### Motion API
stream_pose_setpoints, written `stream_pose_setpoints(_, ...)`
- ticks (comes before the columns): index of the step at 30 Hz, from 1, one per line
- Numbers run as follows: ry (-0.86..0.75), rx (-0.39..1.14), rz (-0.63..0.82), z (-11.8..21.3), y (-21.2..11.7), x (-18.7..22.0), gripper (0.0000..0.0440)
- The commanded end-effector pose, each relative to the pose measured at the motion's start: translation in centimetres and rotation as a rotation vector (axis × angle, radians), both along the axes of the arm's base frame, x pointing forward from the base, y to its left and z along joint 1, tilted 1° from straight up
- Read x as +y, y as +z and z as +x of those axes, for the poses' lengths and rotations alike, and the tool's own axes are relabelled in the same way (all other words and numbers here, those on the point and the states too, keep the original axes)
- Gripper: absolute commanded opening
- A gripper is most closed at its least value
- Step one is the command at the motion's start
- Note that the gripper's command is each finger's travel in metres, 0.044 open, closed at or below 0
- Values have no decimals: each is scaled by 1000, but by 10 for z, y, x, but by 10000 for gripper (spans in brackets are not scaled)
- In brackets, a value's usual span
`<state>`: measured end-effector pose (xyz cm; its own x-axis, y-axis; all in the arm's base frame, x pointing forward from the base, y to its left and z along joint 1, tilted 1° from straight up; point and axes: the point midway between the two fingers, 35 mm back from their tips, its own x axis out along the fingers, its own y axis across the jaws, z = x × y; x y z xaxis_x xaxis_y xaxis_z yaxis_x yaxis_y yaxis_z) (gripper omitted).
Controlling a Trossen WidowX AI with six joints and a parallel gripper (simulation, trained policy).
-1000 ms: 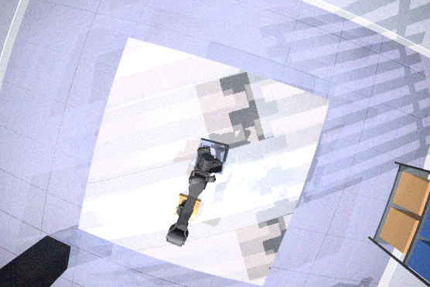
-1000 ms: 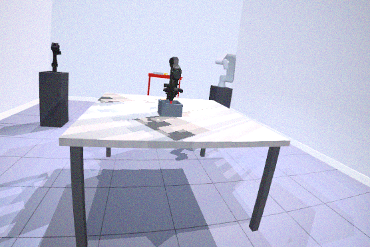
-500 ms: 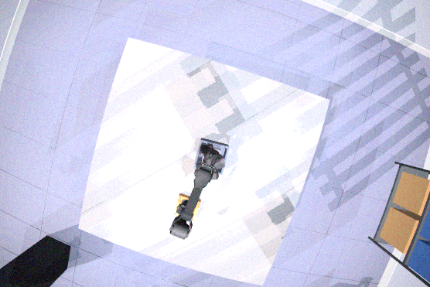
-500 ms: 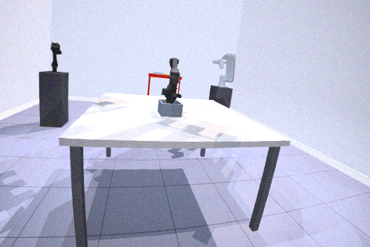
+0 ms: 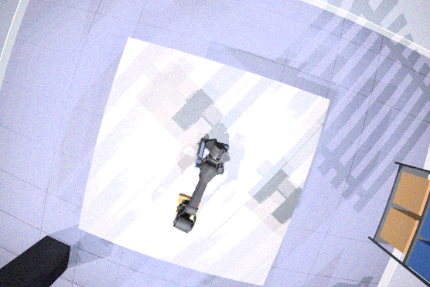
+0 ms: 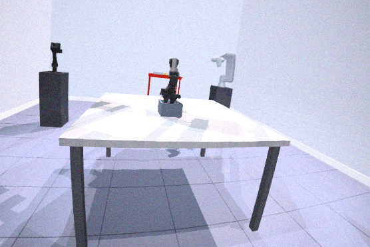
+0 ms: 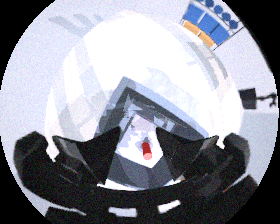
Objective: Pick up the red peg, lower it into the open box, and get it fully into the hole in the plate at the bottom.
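Note:
The open grey-blue box (image 5: 200, 152) (image 6: 170, 111) (image 7: 111, 107) stands on the table under the arm. My gripper (image 6: 170, 102) (image 7: 138, 129) is open and reaches down into the box. The red peg (image 7: 146, 149) is between the parted fingers, with a gap on either side. It looks close to upright, its pale end towards the wrist camera and its lower end at the pale plate (image 7: 131, 150) in the box bottom, by the hole. How deep it sits cannot be told. The peg is hidden in the top and exterior views.
An orange-yellow object (image 5: 182, 196) lies beside the arm's base on the white table (image 5: 127, 174) (image 6: 133, 130). The box walls stand around the fingers. A rack with orange and blue bins (image 5: 410, 193) (image 7: 205, 22) stands off the table.

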<state>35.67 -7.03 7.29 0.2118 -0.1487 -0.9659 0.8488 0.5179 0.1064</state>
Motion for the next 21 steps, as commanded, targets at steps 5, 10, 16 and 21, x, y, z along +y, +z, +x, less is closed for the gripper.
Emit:
stream_pose_setpoints(5, 15, -23, -18, 21, 5, -14, 440)
stream_pose_setpoints(10, 7, -66, -36, 33, 15, -24, 440)
stream_pose_setpoints(16, -4, -122, -63, 49, 27, -35, 440)
stream_pose_setpoints(21, -4, -125, -65, 50, 27, -36, 440)
